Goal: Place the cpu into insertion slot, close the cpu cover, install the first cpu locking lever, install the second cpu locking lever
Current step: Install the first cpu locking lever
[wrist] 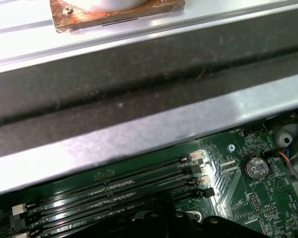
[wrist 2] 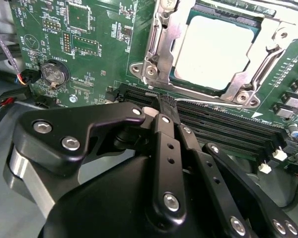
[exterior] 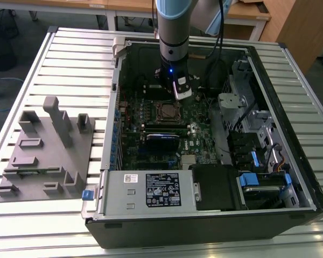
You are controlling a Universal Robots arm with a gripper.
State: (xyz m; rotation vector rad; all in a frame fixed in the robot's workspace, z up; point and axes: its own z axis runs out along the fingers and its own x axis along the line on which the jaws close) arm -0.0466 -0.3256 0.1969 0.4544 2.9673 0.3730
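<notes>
Second wrist view: nearest, the gripper [wrist 2: 165, 106] has its fingers [wrist 2: 161, 141] pressed together, grasping nothing. Beyond it, over the memory slots [wrist 2: 213, 121], the cpu [wrist 2: 216, 49] lies in its socket with the cover [wrist 2: 156, 49] down around it. I judge a locking lever is in hand.

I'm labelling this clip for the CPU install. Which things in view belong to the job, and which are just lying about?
Job:
- cpu, seated in its socket
- cpu cover, closed around it
- gripper, shut, empty, over the memory slots

Lying about:
- grey fixture block
- power-supply box
- coin battery
</notes>
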